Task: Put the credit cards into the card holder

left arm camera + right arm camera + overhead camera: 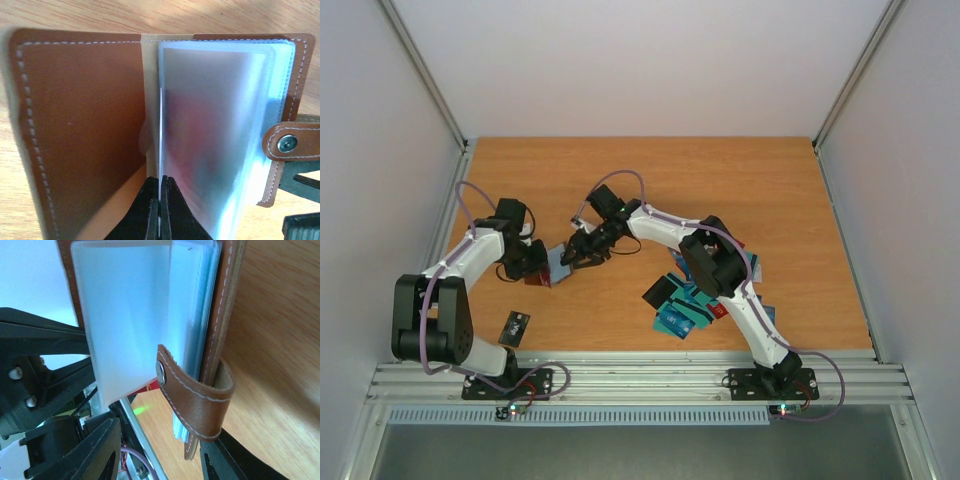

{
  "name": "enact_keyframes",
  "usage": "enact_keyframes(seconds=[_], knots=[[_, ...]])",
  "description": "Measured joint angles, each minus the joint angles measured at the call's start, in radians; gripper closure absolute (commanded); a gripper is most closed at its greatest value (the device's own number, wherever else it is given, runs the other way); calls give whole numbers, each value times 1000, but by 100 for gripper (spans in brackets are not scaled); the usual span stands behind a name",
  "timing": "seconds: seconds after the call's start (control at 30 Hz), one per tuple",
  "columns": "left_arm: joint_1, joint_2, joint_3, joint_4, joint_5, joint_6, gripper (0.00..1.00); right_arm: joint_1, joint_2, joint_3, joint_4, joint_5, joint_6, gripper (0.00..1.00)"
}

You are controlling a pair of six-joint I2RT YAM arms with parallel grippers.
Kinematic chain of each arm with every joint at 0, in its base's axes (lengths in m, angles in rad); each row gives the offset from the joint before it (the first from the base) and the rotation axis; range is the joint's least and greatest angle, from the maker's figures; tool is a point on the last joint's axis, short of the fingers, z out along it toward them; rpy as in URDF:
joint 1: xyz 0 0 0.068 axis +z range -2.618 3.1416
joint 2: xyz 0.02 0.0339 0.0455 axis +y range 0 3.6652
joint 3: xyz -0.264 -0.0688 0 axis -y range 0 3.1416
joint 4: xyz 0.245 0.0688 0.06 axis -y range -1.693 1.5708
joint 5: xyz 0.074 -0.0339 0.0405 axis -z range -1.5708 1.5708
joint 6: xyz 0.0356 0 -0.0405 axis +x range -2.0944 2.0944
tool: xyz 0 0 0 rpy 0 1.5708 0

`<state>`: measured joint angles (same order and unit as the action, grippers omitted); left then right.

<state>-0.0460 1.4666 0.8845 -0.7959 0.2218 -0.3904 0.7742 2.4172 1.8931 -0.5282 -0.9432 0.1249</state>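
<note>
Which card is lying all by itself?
The dark card beside the left arm's base. All the other loose cards sit heaped together, partly under the right arm, mostly teal and blue.

Orange wooden table (770, 200), plain white walls (640, 60)

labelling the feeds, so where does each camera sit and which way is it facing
Top external: above and behind the robot, looking down on table, left arm, right arm, credit cards.
Left wrist: on the left arm, looking along the left gripper, shut on a card held edge-on over the open card holder.
Right wrist: on the right arm, looking past the open right gripper at the snap strap.
Wrist views share the card holder.
</note>
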Motion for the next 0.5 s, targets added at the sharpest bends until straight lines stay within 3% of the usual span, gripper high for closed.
enact_keyframes(seconds=[0.33, 0.5], knots=[[0, 0, 0, 0, 2, 3, 100, 0, 0, -26, 109, -23, 75, 67], [0, 0, 0, 0, 3, 3, 100, 5, 3, -33, 140, -22, 99, 78]])
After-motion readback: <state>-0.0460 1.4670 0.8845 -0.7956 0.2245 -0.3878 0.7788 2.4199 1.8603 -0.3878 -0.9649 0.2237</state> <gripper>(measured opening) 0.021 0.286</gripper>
